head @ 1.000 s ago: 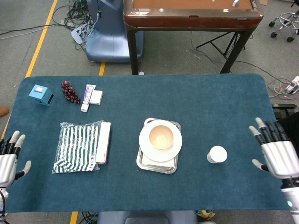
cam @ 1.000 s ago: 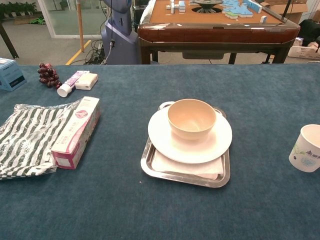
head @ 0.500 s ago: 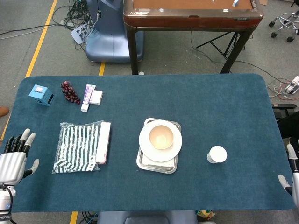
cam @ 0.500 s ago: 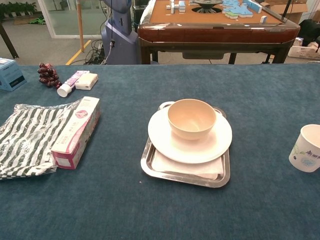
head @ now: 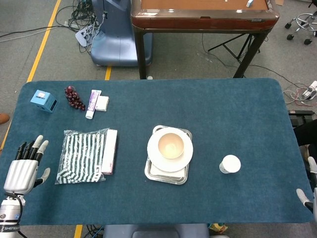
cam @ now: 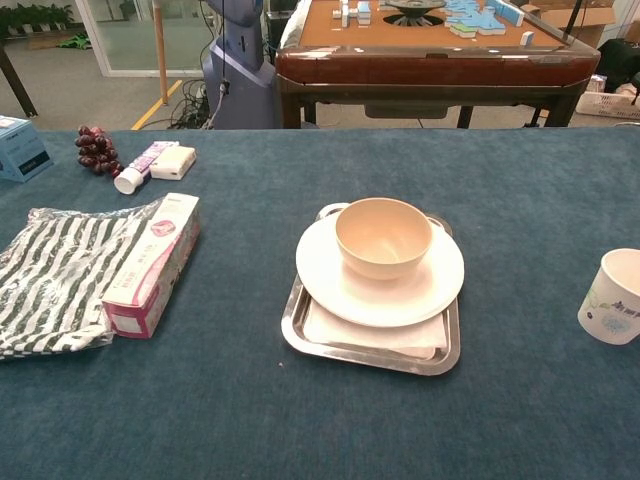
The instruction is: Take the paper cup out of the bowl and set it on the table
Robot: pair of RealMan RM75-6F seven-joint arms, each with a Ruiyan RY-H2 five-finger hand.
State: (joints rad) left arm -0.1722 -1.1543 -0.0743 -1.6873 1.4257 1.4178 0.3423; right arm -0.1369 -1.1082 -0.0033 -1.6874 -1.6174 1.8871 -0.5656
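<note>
Already the paper cup (head: pixel 230 164) stands upside down on the table (head: pixel 237 114), well apart from the bowl (head: pixel 171 146) on its plate (head: pixel 170 162) and tray (head: pixel 165 176). Left hand (head: pixel 22 166) hovers empty, fingers spread, at the table's left edge. Right hand (head: pixel 310 191) barely shows at the frame's edge; I cannot tell its state.

grey carpeted floor (head: pixel 44 64), yellow floor line (head: pixel 44 42), brown wooden table (head: pixel 203 15) behind, tangled cables (head: pixel 81 15)

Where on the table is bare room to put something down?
Bare cloth lies between the metal tray and the paper cup, and along the far edge behind the bowl. The left side is crowded by the striped bag.
</note>
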